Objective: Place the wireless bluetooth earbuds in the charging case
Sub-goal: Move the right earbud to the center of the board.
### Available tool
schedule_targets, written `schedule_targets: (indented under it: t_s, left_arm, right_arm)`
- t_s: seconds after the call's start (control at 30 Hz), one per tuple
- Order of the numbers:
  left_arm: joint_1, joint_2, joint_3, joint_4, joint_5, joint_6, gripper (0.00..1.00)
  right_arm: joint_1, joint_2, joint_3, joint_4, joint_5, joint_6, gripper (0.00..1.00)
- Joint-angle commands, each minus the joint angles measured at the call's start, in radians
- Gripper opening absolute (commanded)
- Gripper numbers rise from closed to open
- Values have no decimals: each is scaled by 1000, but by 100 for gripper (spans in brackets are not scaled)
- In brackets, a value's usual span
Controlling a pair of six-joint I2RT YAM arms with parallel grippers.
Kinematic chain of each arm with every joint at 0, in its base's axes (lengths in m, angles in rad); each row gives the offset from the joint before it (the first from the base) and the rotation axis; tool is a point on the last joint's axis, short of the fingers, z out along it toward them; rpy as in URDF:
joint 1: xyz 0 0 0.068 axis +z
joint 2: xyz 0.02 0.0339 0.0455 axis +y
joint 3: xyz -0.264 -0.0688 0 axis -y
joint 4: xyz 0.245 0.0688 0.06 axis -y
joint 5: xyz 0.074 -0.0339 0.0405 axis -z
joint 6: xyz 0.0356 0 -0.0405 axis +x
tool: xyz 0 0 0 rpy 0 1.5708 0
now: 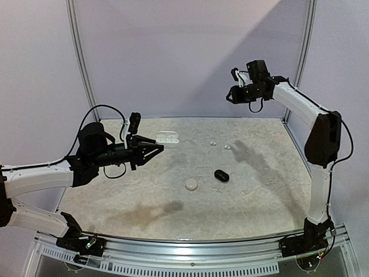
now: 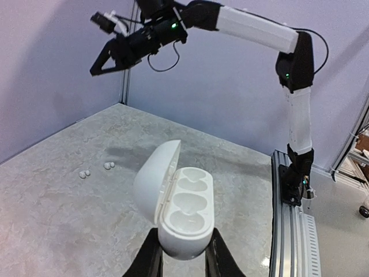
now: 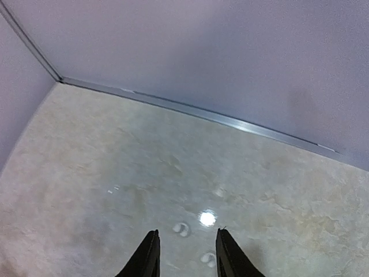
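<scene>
Left claw (image 2: 183, 254) clamps the open white charging case (image 2: 184, 213) by its near end, held aloft. Right claw (image 3: 184, 248), fingers apart and empty, hangs high over broad tabletop (image 3: 86, 173), with the wall rail (image 3: 190, 109) well ahead. White earbuds (image 3: 181, 229) lie far beneath its tips, tiny and likely to squirt from a pinch or miss the case's wells.

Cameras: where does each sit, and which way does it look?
Top external: high behind the arms, looking down at the table; both arms, left pincer and right pincer show.
Left wrist: on the left arm, looking across the table; its pincer gripping the open charging case and the right arm show.
Right wrist: on the raised right arm, looking down at the table and back wall; its open fingers show.
Shared: all three see the white earbuds.
</scene>
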Motion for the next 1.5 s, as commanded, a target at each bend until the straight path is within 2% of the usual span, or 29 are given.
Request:
schedule_targets:
  t_s: [0.0, 0.23, 0.53, 0.93, 1.47]
  left_arm:
    - [5, -2, -17, 17, 5, 24, 0]
    - [5, 11, -14, 24, 17, 43, 0]
    - [5, 29, -6, 30, 24, 52, 0]
    - [3, 40, -1, 32, 28, 64, 0]
    - [3, 28, -2, 9, 34, 99, 0]
  right_arm:
    - [-9, 193, 115, -261, 168, -129, 31]
    - [-22, 361, 170, -277, 174, -322, 26]
    - [-22, 454, 184, -277, 128, -374, 23]
    - [-20, 465, 132, -294, 63, -377, 23]
    - [20, 383, -3, -293, 42, -392, 23]
